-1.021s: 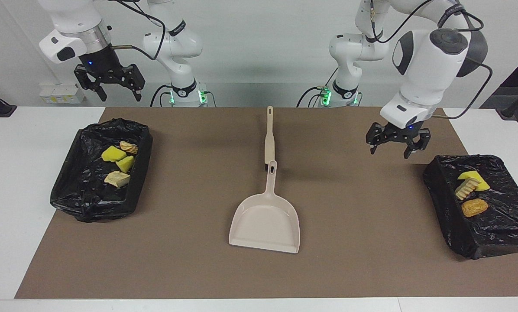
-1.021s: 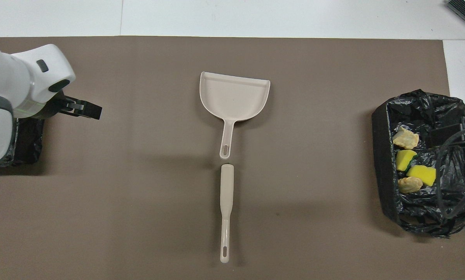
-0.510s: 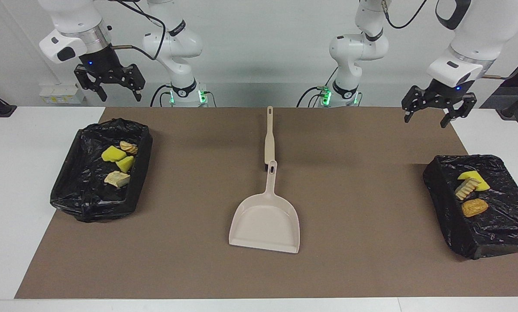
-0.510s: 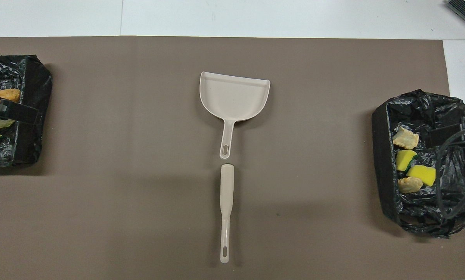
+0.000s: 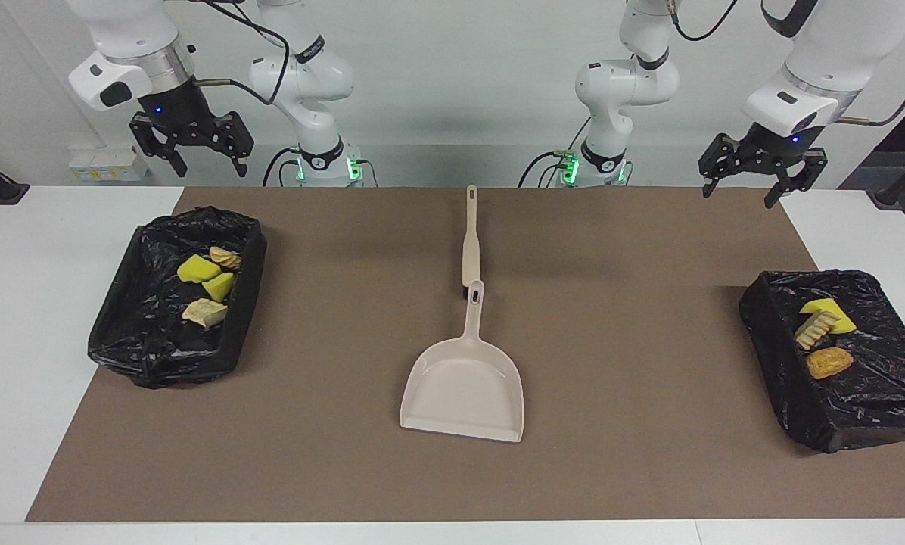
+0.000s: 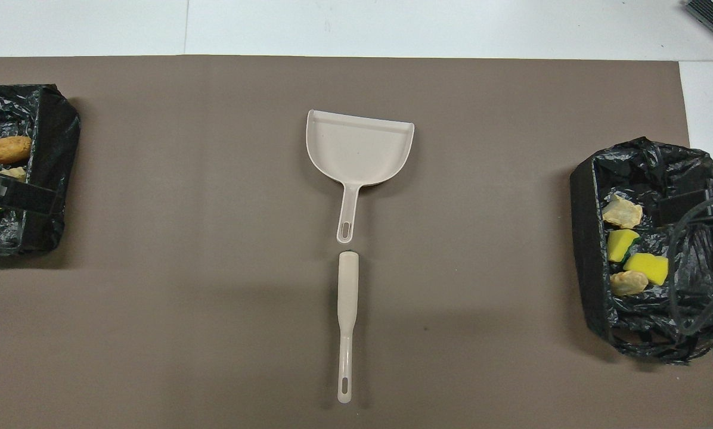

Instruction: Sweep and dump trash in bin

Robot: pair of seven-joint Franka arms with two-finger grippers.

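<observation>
The trash lies in two black-lined bins. Several pieces, yellow sponge chunks (image 5: 197, 269) and tan lumps (image 5: 204, 312), sit in the bin (image 5: 244, 303) at the right arm's end. A yellow chunk (image 5: 827, 306), a tan lump (image 5: 813, 330) and an orange-brown lump (image 5: 828, 363) lie in the bin (image 5: 770, 356) at the left arm's end. My right gripper (image 5: 206, 163) hangs open and empty high over its bin's end of the table. The left gripper (image 5: 738, 193) is also open and empty, raised over the mat's corner by its bin.
A beige dustpan (image 5: 464, 386) lies mid-mat, its handle pointing toward the robots. The beige brush (image 5: 469, 242) lies in line with it, nearer to the robots. The brown mat (image 6: 213, 238) covers most of the white table.
The left arm has lifted and swung away from low beside its bin, up toward its end of the table. The right arm has stayed where it was.
</observation>
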